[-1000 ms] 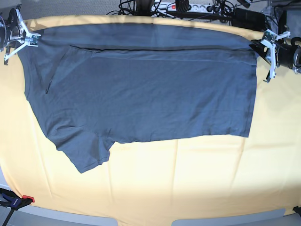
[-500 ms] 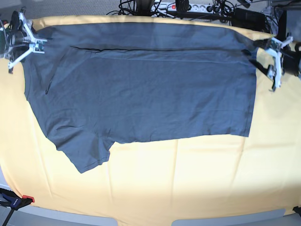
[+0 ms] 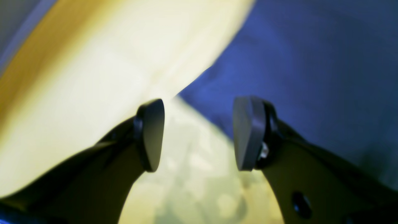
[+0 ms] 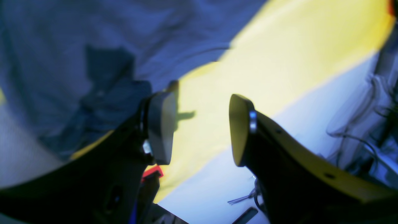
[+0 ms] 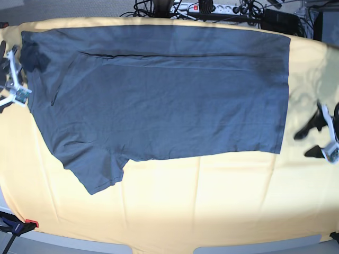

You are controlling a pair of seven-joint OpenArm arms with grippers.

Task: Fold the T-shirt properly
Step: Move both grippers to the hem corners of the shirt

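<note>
Base view: table under yellow tablecloth; cables and power strip beyond far edge of T-shirt. One T-shirt, flat, partly folded, one sleeve pointing to near edge. Two grippers: left gripper just off shirt's hem side, right gripper just off its opposite side; neither touching shirt.

Left wrist view: jaws wide apart, empty; blurred shirt beyond, tablecloth beside it.

Right wrist view: jaws apart, empty; shirt behind one finger, tablecloth ahead.
</note>
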